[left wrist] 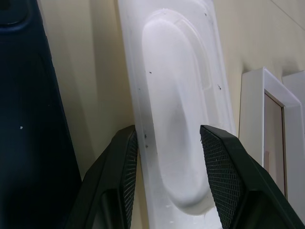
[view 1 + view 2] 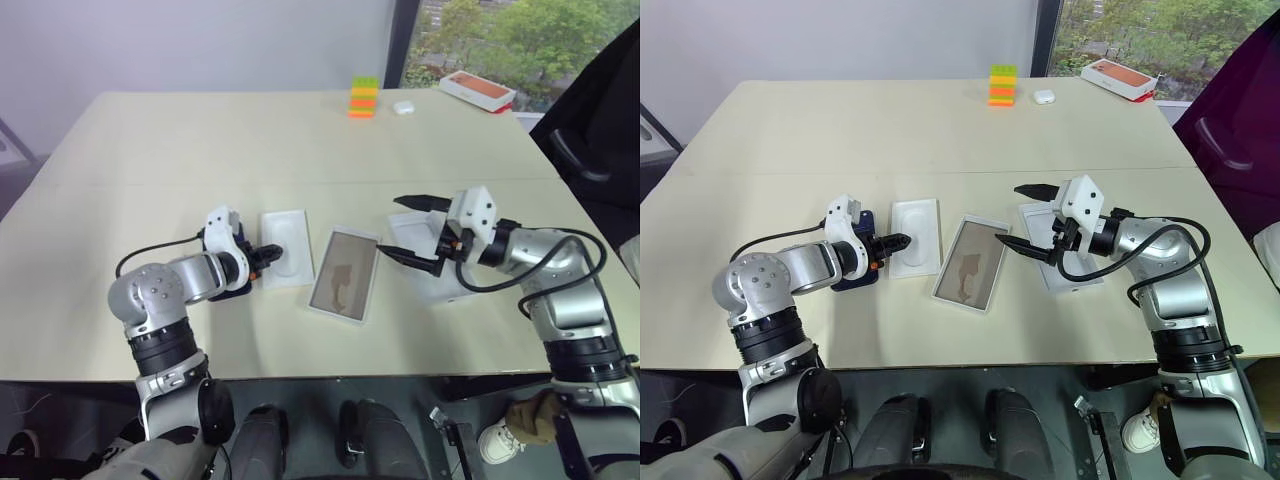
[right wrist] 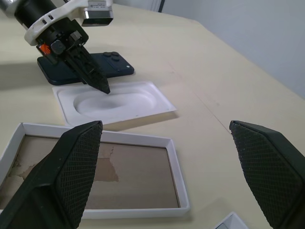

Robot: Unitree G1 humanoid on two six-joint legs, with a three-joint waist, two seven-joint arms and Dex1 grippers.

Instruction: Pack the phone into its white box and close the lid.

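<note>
- The left end effector [image 2: 902, 240] is partly closed over the insert's [image 2: 916, 235] near edge, grasp unconfirmed; the phone [image 3: 97, 65] lies just beside it.
- The right end effector [image 2: 1018, 217] hangs released above the lid [image 2: 1065, 266].

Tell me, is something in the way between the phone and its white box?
Yes. The thin white insert lies on the table between the phone and the white box, with the left gripper at it.

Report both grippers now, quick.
Left gripper: fingers partly open, astride the white insert's edge; grip not confirmed.
Right gripper: open, empty.
</note>
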